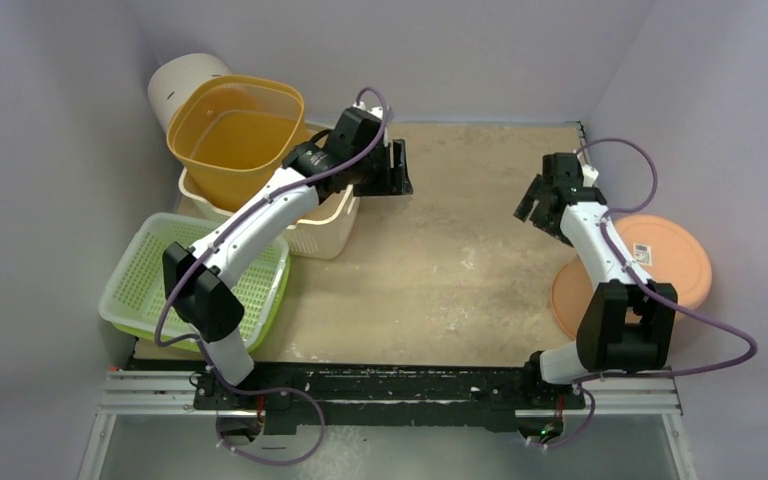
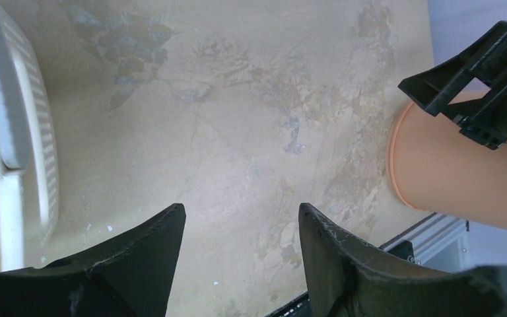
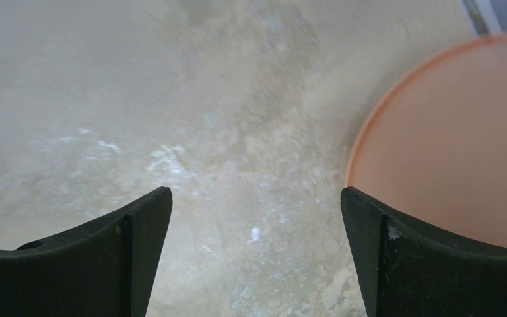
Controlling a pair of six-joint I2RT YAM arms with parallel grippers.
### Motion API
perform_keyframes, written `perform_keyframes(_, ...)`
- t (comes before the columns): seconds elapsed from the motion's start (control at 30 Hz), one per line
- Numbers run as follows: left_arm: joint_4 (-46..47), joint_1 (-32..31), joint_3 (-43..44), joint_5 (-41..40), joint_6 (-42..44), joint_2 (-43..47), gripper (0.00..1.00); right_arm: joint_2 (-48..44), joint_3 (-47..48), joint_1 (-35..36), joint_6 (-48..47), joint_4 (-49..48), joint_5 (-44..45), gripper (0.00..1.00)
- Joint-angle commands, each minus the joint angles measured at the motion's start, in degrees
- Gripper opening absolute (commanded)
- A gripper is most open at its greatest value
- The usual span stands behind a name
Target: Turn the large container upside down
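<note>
You're basically at square one, I'd say: the yellow tub sits tilted, mouth up, on the white basket at the surface's far left, and it looks empty. The left gripper hovers just beside it, fingers apart, holding nothing. Same for the right gripper, near the orange lid. The green basket looks empty too.

Nothing legible (sticker on the orange lid too small).

1 overhead view, 2 close downward wrist views; orange disc in all.
</note>
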State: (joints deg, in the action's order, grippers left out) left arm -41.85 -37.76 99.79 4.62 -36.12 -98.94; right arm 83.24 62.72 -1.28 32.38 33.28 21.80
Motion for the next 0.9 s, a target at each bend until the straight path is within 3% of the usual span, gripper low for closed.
perform_keyframes(0.0,-5.6,0.5,11.2,-6.5,5.9,-1.6,0.61,-1.0,10.6,2.4,-6.9,-3.5,-4.5,1.0)
perform_keyframes(0.2,-14.4,1.0,30.5,-21.0,14.5,-7.7,0.63,6.1,27.4,10.8,-11.9,-2.1,-7.0,1.0)
perform_keyframes(0.3,-13.8,5.7,34.1,-23.8,14.2,-8.6,0.64,9.8,34.3,12.9,-12.2,-0.5,-9.7,0.99)
perform_keyframes(0.37,-13.1,9.5,33.9,-24.3,13.0,-8.0,0.63,11.1,37.6,13.7,-12.4,-0.5,-11.2,0.98)
perform_keyframes(0.5,-11.7,11.0,30.6,-38.2,16.6,-4.9,0.62,11.8,41.0,14.3,-13.5,-0.4,-13.0,0.98)
perform_keyframes(0.6,-9.1,11.4,26.9,-43.8,19.5,-2.6,0.62,11.3,40.5,14.3,-14.1,-1.0,-13.2,0.98)
perform_keyframes(0.87,-5.3,13.1,17.1,-39.9,20.8,-0.7,0.62,9.7,38.4,14.3,-13.6,-1.5,-13.8,0.98)
